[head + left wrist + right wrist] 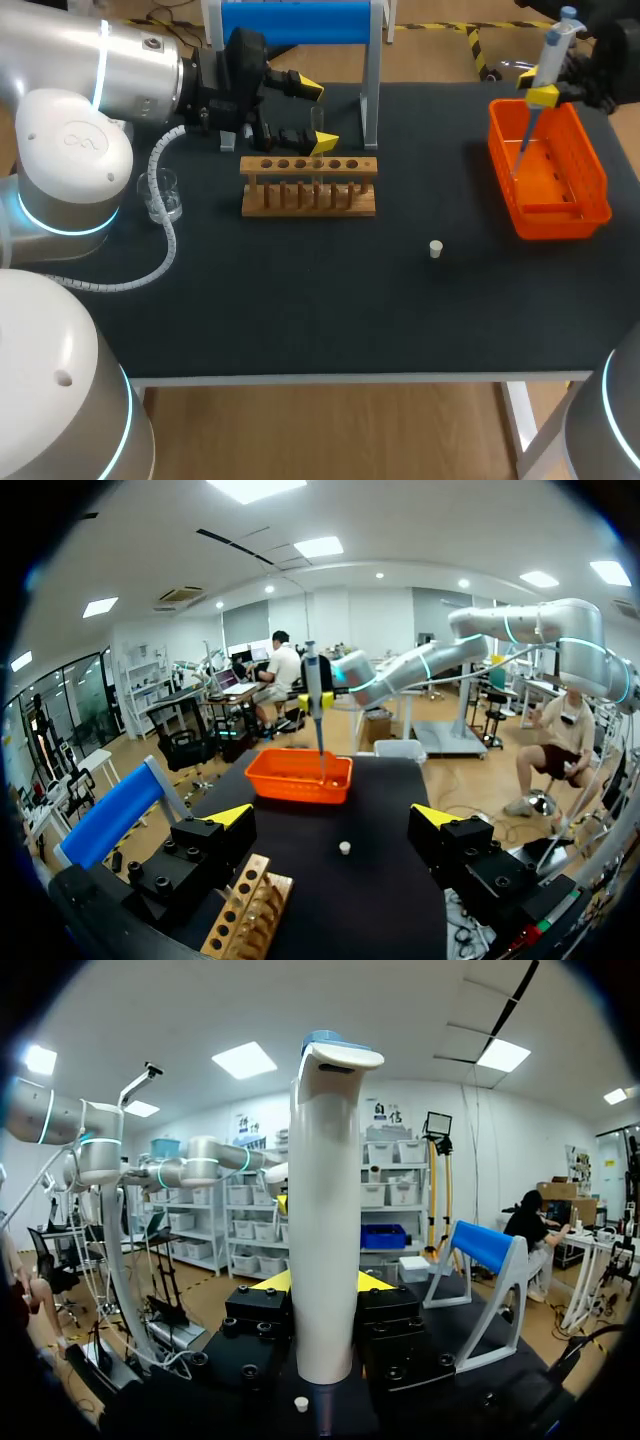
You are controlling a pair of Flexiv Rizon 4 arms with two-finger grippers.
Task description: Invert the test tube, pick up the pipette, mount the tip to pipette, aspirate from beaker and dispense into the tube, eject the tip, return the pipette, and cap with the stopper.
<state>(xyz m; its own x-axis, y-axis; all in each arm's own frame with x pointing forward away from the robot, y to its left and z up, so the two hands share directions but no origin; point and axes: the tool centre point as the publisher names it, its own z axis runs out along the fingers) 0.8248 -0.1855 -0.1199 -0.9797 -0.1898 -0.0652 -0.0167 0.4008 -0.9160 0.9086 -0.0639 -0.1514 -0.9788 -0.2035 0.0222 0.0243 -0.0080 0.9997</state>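
Two arms: the left gripper [318,117] hangs with its fingers spread wide over the far side of the slotted wooden tube rack [308,200]. The right gripper [545,96] is clamped on the body of the white, blue-capped plastic pipette [552,50].
Pipette: it is upright above the orange plastic mesh basket [590,195] at the table's far right, with its thin lower end reaching into the basket.
Test tube: the clear glass test tube [318,128] stands in the rack. Its top rises between the left fingers, but contact cannot be told.
Stopper: the small white stopper [436,248] lies alone on the black tabletop [300,300], well apart from rack and basket, so capping is not yet done.
Beaker: the small clear glass beaker [162,195] sits beside the left arm.
Step in hand: this is work at the basket, which I judge to be either mounting the tip or ejecting it. Any liquid in the tube is too small to make out.
Next move: if mounting, it calls for a straight press down, then a level carry across to the beaker. If ejecting, it calls for a lift clear of the basket wall.
Head view alone: it shows the beaker, the tube and the whole layout.
Left wrist view alone: it gives a side-on look at the pipette's thin end inside the basket [295,778].
Right wrist view alone: it shows both jaws pressed against the pipette [325,1210].
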